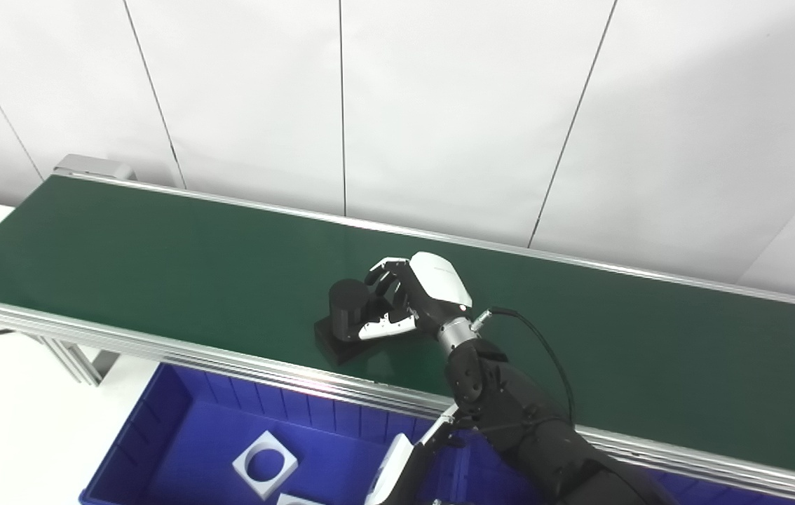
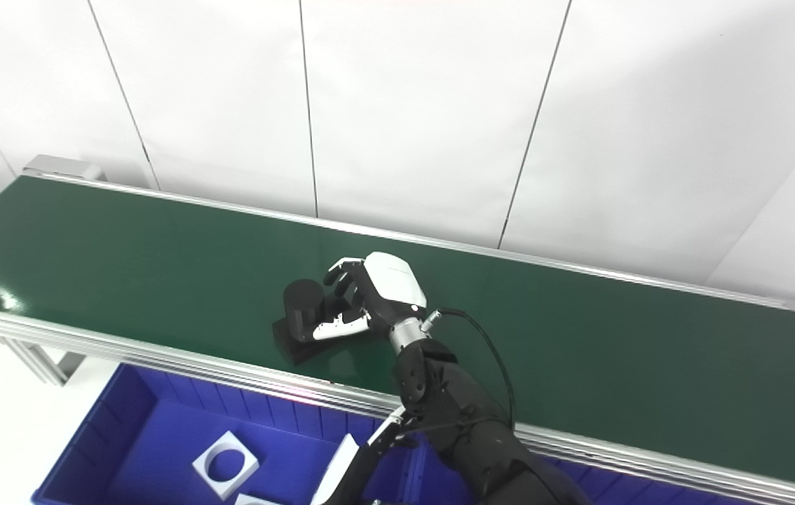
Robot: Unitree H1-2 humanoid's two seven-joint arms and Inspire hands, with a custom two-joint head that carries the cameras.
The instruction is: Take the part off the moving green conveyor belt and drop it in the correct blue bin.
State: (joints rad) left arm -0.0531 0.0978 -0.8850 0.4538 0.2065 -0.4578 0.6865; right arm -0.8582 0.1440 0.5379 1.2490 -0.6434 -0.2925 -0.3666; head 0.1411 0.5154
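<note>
A black part [image 1: 343, 319], an upright cylinder on a square base, sits on the green conveyor belt [image 1: 159, 259] near its front edge. My right hand [image 1: 408, 294] reaches over the belt from the lower right. Its fingers curl behind the cylinder and its thumb lies across the front, not yet closed around it. The part's base rests on the belt. My left hand [image 1: 397, 466] shows edge-on at the bottom, over the blue bin [image 1: 180, 421]; its fingers are mostly hidden behind the right arm.
The blue bin below the belt's front rail holds a white square part with a round hole [image 1: 265, 464] and another at the bottom edge [image 1: 297, 499]. A silver rail [image 1: 159, 347] borders the belt. White wall panels stand behind.
</note>
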